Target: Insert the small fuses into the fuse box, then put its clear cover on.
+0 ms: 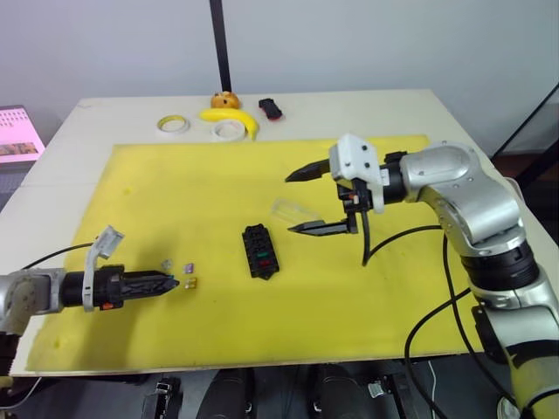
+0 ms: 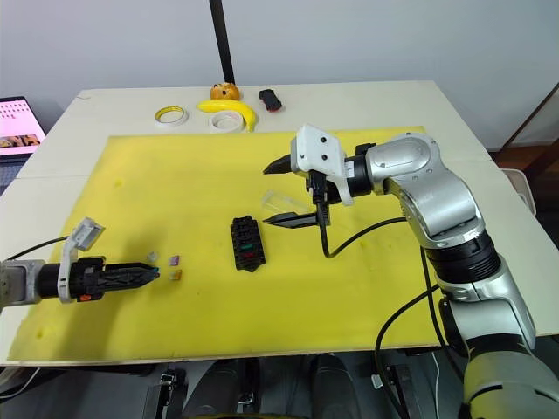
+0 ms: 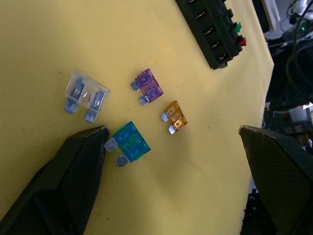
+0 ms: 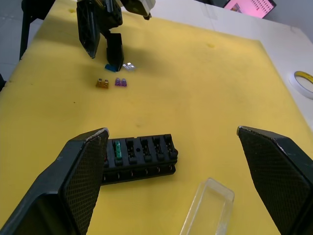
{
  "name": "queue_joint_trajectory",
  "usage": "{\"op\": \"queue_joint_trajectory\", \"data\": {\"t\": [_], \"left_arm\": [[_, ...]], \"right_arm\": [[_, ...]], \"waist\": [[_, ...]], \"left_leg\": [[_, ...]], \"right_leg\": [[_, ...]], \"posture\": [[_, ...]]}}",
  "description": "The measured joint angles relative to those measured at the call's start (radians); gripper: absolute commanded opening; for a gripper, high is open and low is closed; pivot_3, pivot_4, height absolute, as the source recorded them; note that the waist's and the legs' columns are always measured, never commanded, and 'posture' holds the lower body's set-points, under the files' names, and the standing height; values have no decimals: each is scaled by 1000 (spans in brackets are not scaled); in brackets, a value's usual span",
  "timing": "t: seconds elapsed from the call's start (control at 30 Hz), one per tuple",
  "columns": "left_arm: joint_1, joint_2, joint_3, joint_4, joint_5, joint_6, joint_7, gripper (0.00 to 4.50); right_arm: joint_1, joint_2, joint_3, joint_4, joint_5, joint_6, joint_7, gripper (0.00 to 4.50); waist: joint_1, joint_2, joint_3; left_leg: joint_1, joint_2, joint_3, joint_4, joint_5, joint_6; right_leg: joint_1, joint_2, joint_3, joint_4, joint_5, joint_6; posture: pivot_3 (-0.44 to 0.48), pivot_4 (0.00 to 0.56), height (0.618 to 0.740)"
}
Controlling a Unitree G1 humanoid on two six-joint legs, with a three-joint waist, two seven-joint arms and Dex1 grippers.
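The black fuse box [image 1: 259, 250] lies mid-mat with a green and a red fuse seated in its slots [image 4: 117, 151]. Just beyond it lies the clear cover [image 1: 295, 210]. Near the mat's left front lie loose small fuses: grey-clear [image 3: 85, 95], purple [image 3: 148, 85], yellow [image 3: 174, 116] and teal [image 3: 129, 144]. My left gripper [image 1: 170, 282] is open low over them, one fingertip [image 3: 93, 142] right beside the teal fuse. My right gripper [image 1: 294, 202] hangs open above the cover and the box's far end, holding nothing.
A yellow mat [image 1: 175, 175] covers most of the table. At the table's far edge are two tape rolls [image 1: 173, 125] [image 1: 229, 130], a banana [image 1: 236, 118], an orange object [image 1: 225, 100], a black-and-red gadget [image 1: 272, 108] and a black pole [image 1: 218, 44]. A laptop [image 1: 17, 135] stands off to the left.
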Motion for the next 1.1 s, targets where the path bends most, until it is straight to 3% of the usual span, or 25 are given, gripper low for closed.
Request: {"op": "queue_joint_trajectory", "data": {"t": [0.03,0.17,0.43,0.53,0.57,1.1], "left_arm": [[0,0,-1,6,4,-8,0,3618],[4,-2,-2,22,19,-15,10,1571],[34,-2,4,37,18,-31,5,1571],[36,-2,5,50,22,-36,12,168],[38,-2,5,54,22,-38,10,29],[94,-8,48,7,2,-73,23,29]], "right_arm": [[0,2,1,0,-3,-1,-1,4500],[0,8,6,1,-10,-3,-3,4500],[0,14,7,2,-19,-13,-7,4500],[0,23,10,4,-24,-19,-9,4500],[0,26,14,5,-25,-20,-10,4500],[6,32,28,2,-25,-22,-22,4500]], "waist": [[0,0,0],[-5,0,0],[-8,0,0],[-9,0,0],[-9,0,0],[-12,0,0]], "left_leg": [[0,0,0,0,0,0],[0,0,0,0,0,0],[0,1,1,0,-1,1],[0,1,1,0,0,1],[0,1,1,0,-1,1],[0,1,1,0,-1,1]], "right_leg": [[0,0,0,0,0,0],[0,0,0,0,0,0],[0,0,0,0,0,0],[-1,0,0,0,0,0],[-1,0,0,0,0,0],[-1,0,0,0,0,0]], "posture": [[0,150,740],[0,150,740],[0,150,740],[0,150,740],[0,150,740],[0,150,740]]}}
